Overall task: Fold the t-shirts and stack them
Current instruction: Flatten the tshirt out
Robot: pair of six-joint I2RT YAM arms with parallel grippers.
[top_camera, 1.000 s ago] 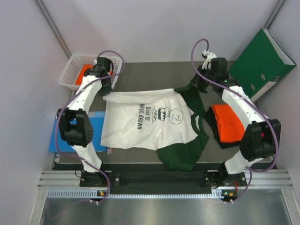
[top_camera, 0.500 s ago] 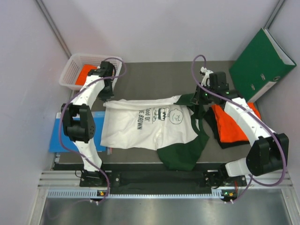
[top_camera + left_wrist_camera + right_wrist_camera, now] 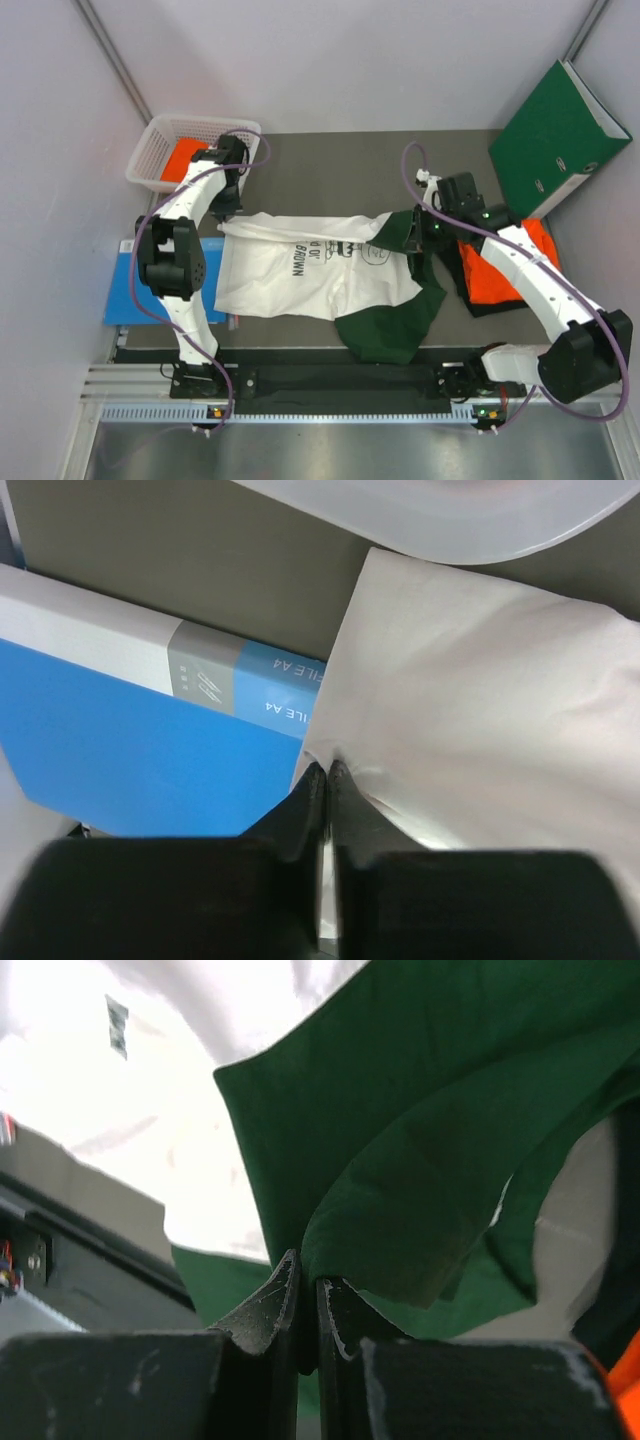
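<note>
The white t-shirt (image 3: 300, 275) lies spread across the middle of the table (image 3: 340, 165), its far edge lifted and drawn toward the near side, so the chest print is partly lost in the fold. The left gripper (image 3: 325, 773) is pinched tight on the shirt's white far-left corner, just above the blue book (image 3: 130, 750). The right gripper (image 3: 308, 1278) is clamped on the dark green sleeve (image 3: 420, 1140) at the far-right corner. To the right an orange t-shirt (image 3: 495, 275) lies on a black one (image 3: 470, 290), near the green binder (image 3: 555, 125) — a second orange shirt (image 3: 185, 155) sits in the white basket (image 3: 148, 158) at far left.
</note>
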